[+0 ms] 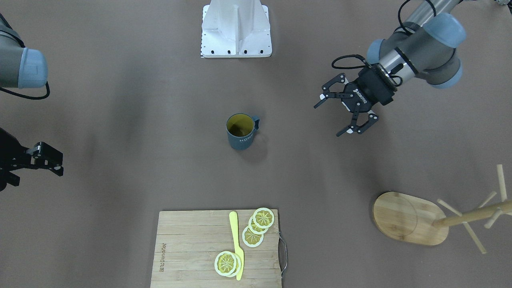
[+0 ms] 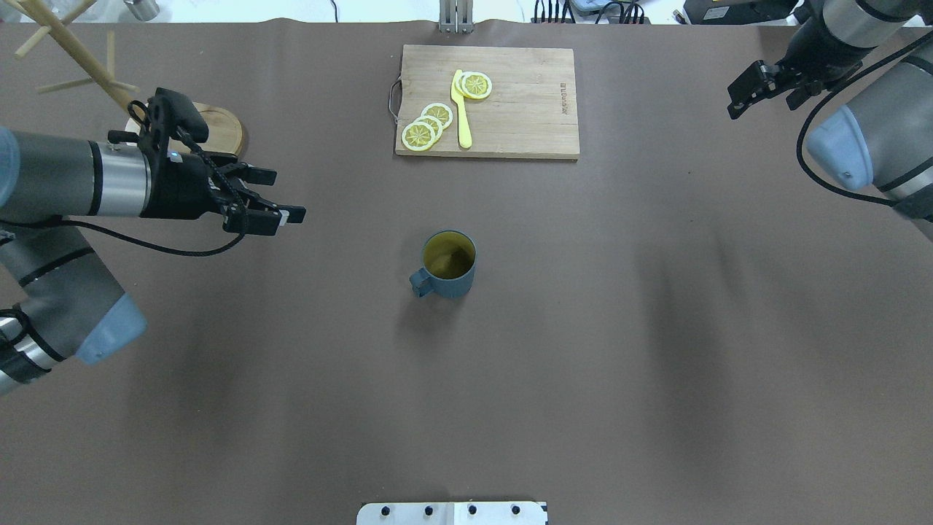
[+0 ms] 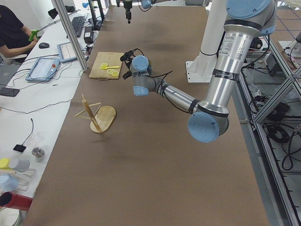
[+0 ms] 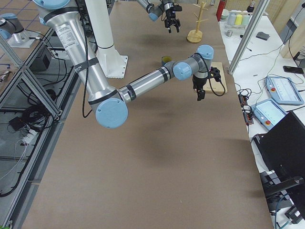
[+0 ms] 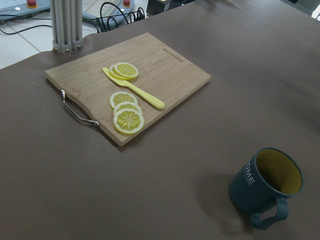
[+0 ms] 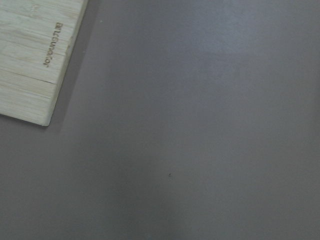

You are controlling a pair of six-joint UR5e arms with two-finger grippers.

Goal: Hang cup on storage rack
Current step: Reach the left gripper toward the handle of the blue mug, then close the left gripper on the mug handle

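Note:
The dark slate-blue cup (image 1: pixel 241 138) stands upright in the middle of the table, with a yellowish inside. It also shows in the overhead view (image 2: pixel 448 265) and the left wrist view (image 5: pixel 265 183), handle towards the robot. The wooden storage rack (image 1: pixel 408 218) stands on its oval base at the table's far left (image 2: pixel 219 127), with no cup on its pegs. My left gripper (image 2: pixel 286 195) is open and empty, above the table between rack and cup, well apart from the cup. My right gripper (image 2: pixel 762 108) is open and empty at the far right.
A slatted wooden cutting board (image 2: pixel 525 102) with lemon slices (image 2: pixel 430 124) and a yellow knife (image 2: pixel 461 109) lies at the far middle, beyond the cup. Its corner shows in the right wrist view (image 6: pixel 30 50). The robot's white base (image 1: pixel 236 28) is at the near edge.

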